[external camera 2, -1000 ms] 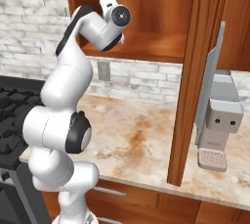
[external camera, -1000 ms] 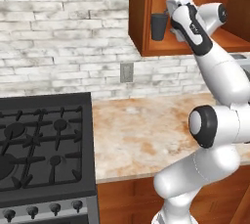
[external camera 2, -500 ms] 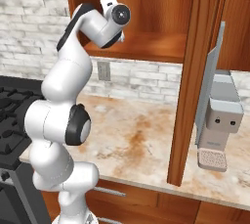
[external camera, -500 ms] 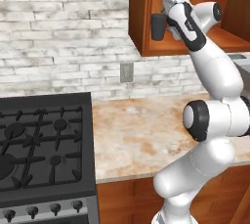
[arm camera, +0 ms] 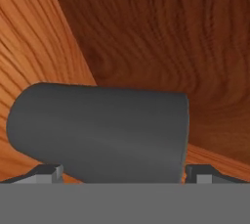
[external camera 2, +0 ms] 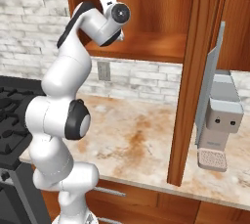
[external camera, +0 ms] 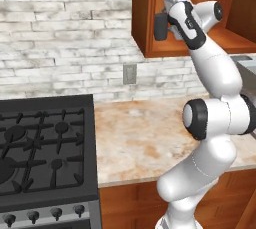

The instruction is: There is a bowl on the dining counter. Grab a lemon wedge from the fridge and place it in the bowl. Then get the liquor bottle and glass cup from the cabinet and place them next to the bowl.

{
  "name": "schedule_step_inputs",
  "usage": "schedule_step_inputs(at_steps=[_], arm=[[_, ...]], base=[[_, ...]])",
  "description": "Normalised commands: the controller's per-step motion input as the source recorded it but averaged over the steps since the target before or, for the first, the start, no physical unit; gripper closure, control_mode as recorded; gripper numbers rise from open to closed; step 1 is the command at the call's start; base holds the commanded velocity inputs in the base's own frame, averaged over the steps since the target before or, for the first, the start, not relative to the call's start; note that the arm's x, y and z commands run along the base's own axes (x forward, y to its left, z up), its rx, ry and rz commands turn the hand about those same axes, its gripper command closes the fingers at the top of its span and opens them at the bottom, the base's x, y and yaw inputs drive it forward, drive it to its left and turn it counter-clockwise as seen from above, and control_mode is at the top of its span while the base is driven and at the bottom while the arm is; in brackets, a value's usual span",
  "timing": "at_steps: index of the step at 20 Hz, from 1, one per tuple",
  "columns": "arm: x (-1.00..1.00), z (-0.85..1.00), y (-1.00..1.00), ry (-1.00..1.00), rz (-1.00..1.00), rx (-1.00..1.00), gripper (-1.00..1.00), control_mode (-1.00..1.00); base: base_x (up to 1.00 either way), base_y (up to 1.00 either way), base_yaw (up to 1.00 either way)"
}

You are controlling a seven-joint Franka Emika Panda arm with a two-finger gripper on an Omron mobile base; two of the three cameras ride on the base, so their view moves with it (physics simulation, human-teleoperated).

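Note:
A dark grey glass cup (external camera: pixel 160 27) stands at the left front of the open wooden cabinet (external camera: pixel 200 48). My gripper (external camera: pixel 167 23) is raised to shelf height right beside it, and its jaws stand open. In the hand view the cup (arm camera: pixel 102 130) lies across the picture as a dark cylinder, close up, between my two fingertips (arm camera: pixel 46 171), and no contact is visible. In the right base view my hand (external camera 2: pixel 114 15) points into the cabinet. The bowl, lemon wedge, fridge and liquor bottle are out of view.
The open cabinet door (external camera 2: pixel 195 71) hangs to my right, with a grey coffee machine (external camera 2: pixel 219 120) behind it. Below is a marbled counter (external camera: pixel 145 138) and a black gas stove (external camera: pixel 40 148) at the left. A wall socket (external camera: pixel 129 74) sits in the brick backsplash.
My hand has moved a little left and deeper into the cabinet, closing in on the cup. The jaws stayed open and the cup has tipped slightly.

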Motion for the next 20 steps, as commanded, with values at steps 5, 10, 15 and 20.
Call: schedule_step_inputs(at_steps=[5, 10, 15, 20], arm=[[0.01, -0.08, 0.09, 0.01, 0.00, 0.00, -1.00, -1.00], [-0.19, -0.11, 0.02, 0.00, 0.00, -0.02, -1.00, -1.00], [-0.26, -0.23, 0.00, 0.00, 0.00, -0.01, -1.00, -1.00], [-0.06, -0.24, 0.00, 0.06, 0.00, 0.00, -1.00, -1.00]], base=[[0.00, 0.00, 0.00], [0.00, 0.00, 0.00], [0.00, 0.00, 0.00], [0.00, 0.00, 0.00]])
